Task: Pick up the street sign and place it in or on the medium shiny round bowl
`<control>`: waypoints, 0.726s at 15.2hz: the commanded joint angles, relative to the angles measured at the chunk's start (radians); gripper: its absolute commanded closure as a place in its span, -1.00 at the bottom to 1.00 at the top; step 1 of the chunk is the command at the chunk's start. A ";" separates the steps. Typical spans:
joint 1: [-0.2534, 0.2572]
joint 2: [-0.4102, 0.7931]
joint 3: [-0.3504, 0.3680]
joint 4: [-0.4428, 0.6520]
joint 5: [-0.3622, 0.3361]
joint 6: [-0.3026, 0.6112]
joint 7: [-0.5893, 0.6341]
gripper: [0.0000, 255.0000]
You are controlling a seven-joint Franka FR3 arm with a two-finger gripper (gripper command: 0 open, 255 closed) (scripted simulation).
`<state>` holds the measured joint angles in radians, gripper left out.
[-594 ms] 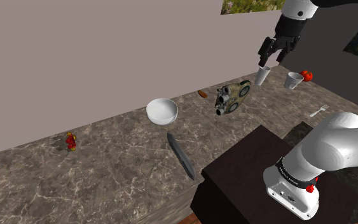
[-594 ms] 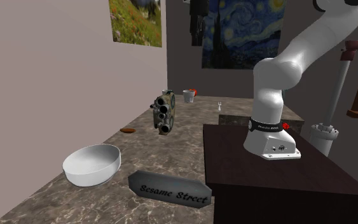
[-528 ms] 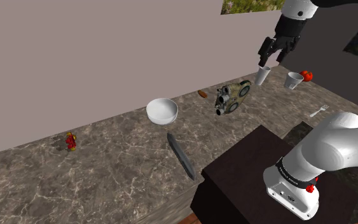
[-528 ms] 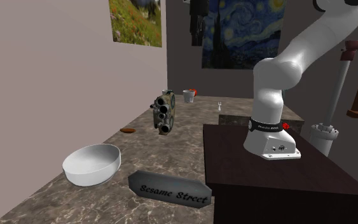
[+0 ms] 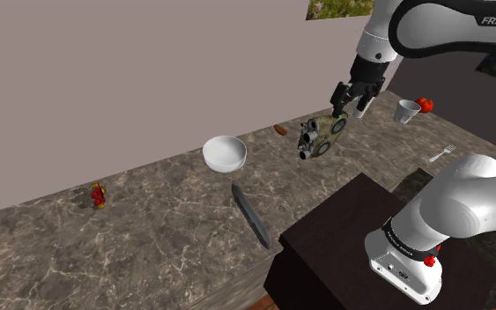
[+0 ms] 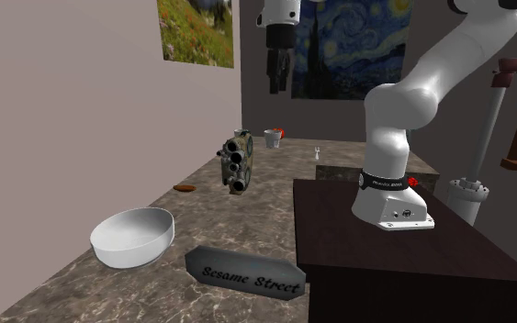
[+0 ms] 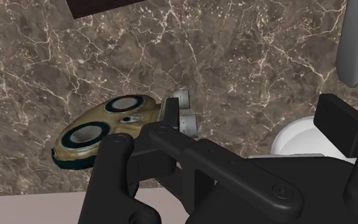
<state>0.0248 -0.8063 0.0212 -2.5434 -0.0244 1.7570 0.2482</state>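
We are hovering the gripper (image 5: 350,99), fingers apart and empty, above the camera (image 5: 322,135). Heading for the sign (image 5: 250,215) at the shoulder view's seven o'clock risks clipping that camera.

Marble counter (image 5: 162,231) — smooth, perhaps glazed bowl (image 5: 225,155)

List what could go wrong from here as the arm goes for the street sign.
1. The gripper hangs above the old film camera. A low sweep toward the street sign could knock that camera.
2. The sign is thin and lies close to the stand, so a grasp there may tip it rather than clasp it.
3. The sign looks longer than the bowl is wide, so it may slide off the rim.
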 commanded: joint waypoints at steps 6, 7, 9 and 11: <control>0.065 0.091 0.112 -0.102 0.081 0.189 0.110 -1.00; 0.074 0.111 0.128 -0.113 0.091 0.219 0.125 -1.00; 0.091 0.156 0.160 -0.130 0.111 0.280 0.155 -1.00; 0.107 0.208 0.193 -0.141 0.128 0.343 0.186 -1.00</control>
<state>0.1243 -0.6199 0.1988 -2.6720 0.0948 2.0643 0.4192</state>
